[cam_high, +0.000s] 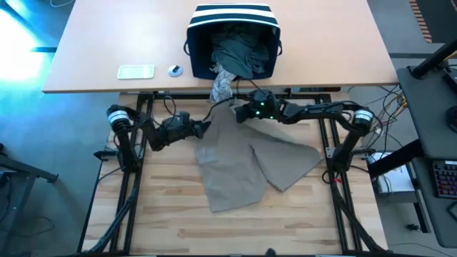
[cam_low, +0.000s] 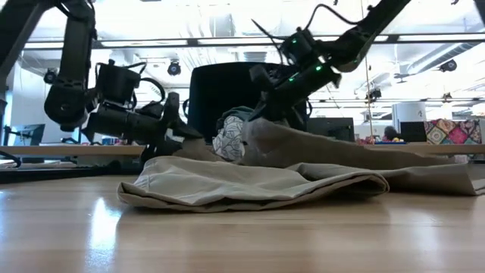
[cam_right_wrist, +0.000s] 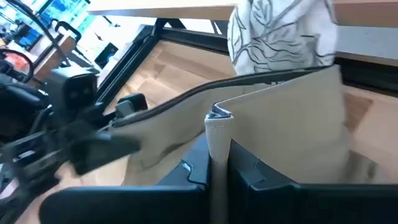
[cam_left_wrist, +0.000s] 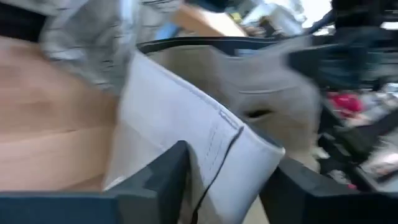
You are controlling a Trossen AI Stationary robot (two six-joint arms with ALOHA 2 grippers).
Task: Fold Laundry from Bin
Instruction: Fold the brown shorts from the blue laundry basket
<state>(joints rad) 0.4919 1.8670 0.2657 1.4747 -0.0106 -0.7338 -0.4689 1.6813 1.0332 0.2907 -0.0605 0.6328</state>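
Sprawling tan garment (cam_high: pixel 243 164), partly folded

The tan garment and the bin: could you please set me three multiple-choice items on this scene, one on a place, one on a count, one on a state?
1. Where does the tan garment lie?
A. spread on the wooden table
B. inside the bin
C. on the floor

2. How many small objects lie on the far tabletop left of the bin?
A. none
B. two
C. five

3. What is the right gripper doing?
A. hanging open above the bin
B. shut on the tan garment's edge
C. holding the patterned cloth

Answers: 1 A, the high view shows it spread between both arms. 2 B, a flat pale rectangular object and a small round object. 3 B, the right wrist view shows fabric pinched between its fingers.
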